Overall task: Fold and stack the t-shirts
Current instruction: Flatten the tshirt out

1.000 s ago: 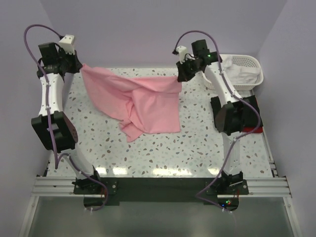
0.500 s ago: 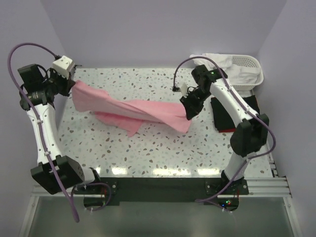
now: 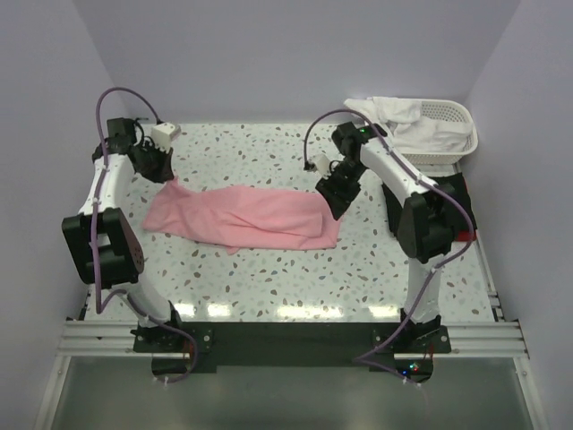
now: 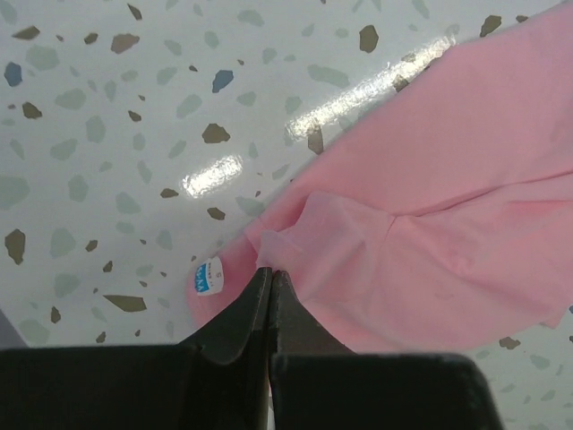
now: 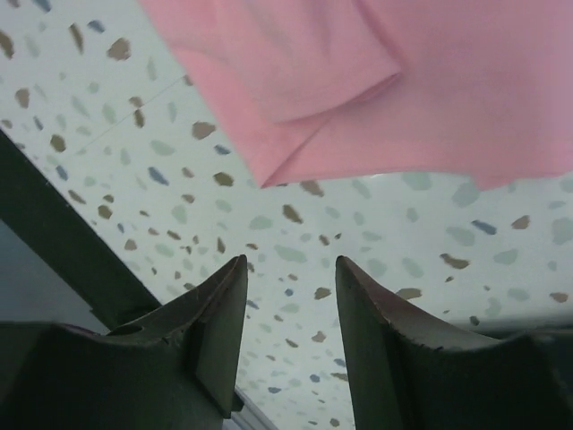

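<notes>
Presently the pink t-shirt [image 3: 243, 215] lies spread low across the middle of the speckled table [image 3: 269, 278], as a long band running from 9 o'clock to 3 o'clock in the top view, with creases and a doubled layer along its near edge.

Left gripper [image 3: 166, 172]: it stands at the shirt's 10 o'clock corner. In the left wrist view its fingertips [image 4: 260, 285] are pressed together, and a small raised fold of pink cloth is nipped between them. A small white label [image 4: 208, 276] with blue print shows just beside the tips, at their 9 o'clock.

Right gripper [image 3: 337, 208]: it stands over the shirt's 3 o'clock end. In the right wrist view its fingers [image 5: 224, 305] are spread apart with nothing between them. The shirt's hem and a folded corner lie beyond the tips, at 12 o'clock, apart from both fingers; bare table shows through the gap.

White lattice basket [image 3: 452, 125]: it sits at the table's 1 o'clock corner, well apart from the pink shirt, with a white garment [image 3: 394, 112] draped over its left rim.

Black cloth [image 3: 455, 190] lies at the table's 3 o'clock edge, largely hidden behind the right arm; its shape cannot be judged.
</notes>
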`<state>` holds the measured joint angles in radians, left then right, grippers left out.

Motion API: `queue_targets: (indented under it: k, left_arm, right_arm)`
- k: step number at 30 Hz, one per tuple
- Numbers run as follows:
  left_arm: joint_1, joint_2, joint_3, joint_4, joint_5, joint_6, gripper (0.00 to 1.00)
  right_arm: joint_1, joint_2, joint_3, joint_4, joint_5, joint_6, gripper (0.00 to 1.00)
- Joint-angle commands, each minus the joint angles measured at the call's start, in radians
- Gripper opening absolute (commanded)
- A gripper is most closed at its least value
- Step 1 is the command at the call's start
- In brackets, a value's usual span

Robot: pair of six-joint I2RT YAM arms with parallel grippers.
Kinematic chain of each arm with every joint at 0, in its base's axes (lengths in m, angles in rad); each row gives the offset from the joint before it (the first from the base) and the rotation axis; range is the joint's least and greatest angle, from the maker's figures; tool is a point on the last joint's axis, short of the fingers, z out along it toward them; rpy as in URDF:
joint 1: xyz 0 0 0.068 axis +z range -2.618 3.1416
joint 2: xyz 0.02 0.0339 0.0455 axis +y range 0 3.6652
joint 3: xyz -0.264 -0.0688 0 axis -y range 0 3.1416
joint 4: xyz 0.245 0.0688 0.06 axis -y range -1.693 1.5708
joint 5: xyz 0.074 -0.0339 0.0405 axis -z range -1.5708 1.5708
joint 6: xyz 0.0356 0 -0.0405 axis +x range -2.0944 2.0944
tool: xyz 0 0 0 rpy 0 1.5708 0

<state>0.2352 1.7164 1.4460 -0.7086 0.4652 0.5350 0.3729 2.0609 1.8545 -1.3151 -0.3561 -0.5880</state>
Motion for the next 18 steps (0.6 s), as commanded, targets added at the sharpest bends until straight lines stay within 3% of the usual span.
queue_targets:
  k: [1,7,18]
  left_arm:
    - [0.001,0.044,0.048,-0.012,-0.031,-0.079,0.00]
    - [0.000,0.095,0.070,-0.029,-0.011,-0.102,0.00]
    - [0.000,0.094,0.076,-0.023,-0.022,-0.104,0.00]
  right_arm:
    - [0.130,-0.166,-0.142,0.049,0.003,-0.038,0.45]
    - [0.238,-0.133,-0.186,0.181,0.051,-0.024,0.35]
    - [0.242,0.027,-0.189,0.270,0.114,-0.062,0.40]
